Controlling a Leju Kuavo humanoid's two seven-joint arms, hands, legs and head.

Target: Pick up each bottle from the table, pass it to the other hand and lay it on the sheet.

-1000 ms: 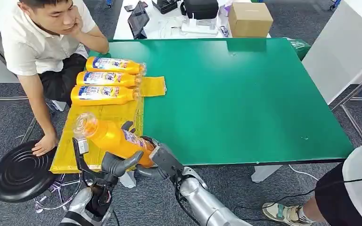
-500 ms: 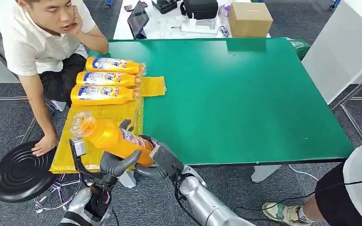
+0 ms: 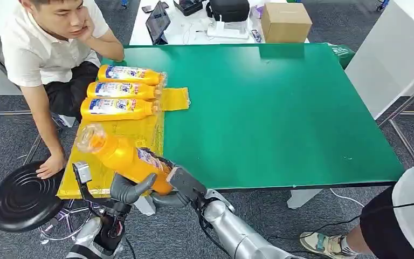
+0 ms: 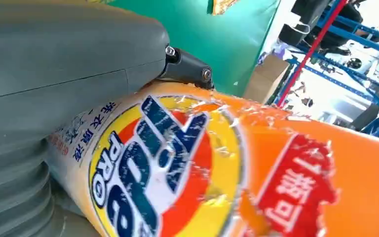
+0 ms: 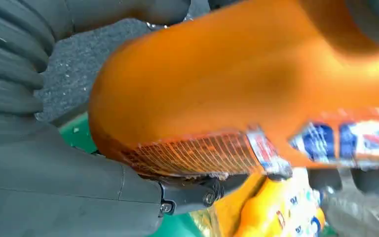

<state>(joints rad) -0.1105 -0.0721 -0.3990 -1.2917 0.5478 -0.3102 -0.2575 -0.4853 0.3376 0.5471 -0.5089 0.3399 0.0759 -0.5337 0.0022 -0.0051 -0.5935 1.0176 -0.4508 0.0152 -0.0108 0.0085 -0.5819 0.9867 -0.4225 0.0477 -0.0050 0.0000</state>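
As the held bottle (image 3: 123,156) had drifted left over the yellow sheet's (image 3: 116,130) near end since a second earlier, both left hand (image 3: 126,190) and right hand (image 3: 173,186) clasped it, the handover unfinished, three bottles (image 3: 119,90) already laid.

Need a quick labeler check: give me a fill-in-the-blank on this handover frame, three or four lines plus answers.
1. The number of bottles already lying on the yellow sheet is ___.
2. The orange bottle is gripped by the left hand and the right hand, so it is held by ___ hands.
3. The tabletop is coloured ___.
4. The cardboard box stands on the ___ table beyond the green one.

Answers: three; both; green; white
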